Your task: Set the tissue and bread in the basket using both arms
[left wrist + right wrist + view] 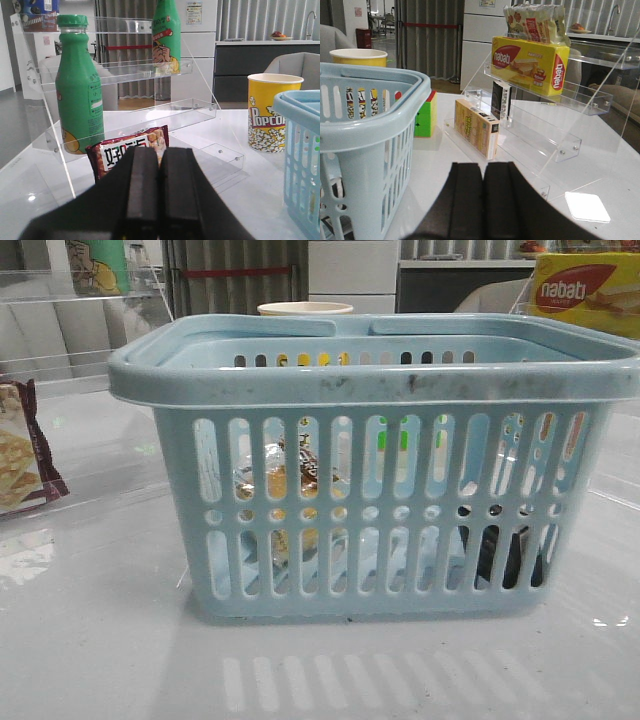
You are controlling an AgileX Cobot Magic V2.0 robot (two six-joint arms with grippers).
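The pale blue basket (pixel 380 380) stands in the middle of the front view. Through its slots the bread (pixel 285 485) in its clear packet shows in the left half, and the black tissue pack (pixel 505 555) lies at the bottom right. No gripper shows in the front view. My left gripper (pixel 159 155) is shut and empty, to the left of the basket (pixel 302 150), facing a cracker packet (pixel 130 150). My right gripper (pixel 483 170) is shut and empty, to the right of the basket (pixel 370 110).
A maroon-edged cracker packet (pixel 20 455) lies left of the basket. Clear acrylic shelves stand on both sides, with green bottles (pixel 80 85), a yellow nabati box (pixel 530 62) and a small carton (pixel 476 127). A popcorn cup (pixel 272 112) and a colour cube (pixel 426 115) stand behind the basket.
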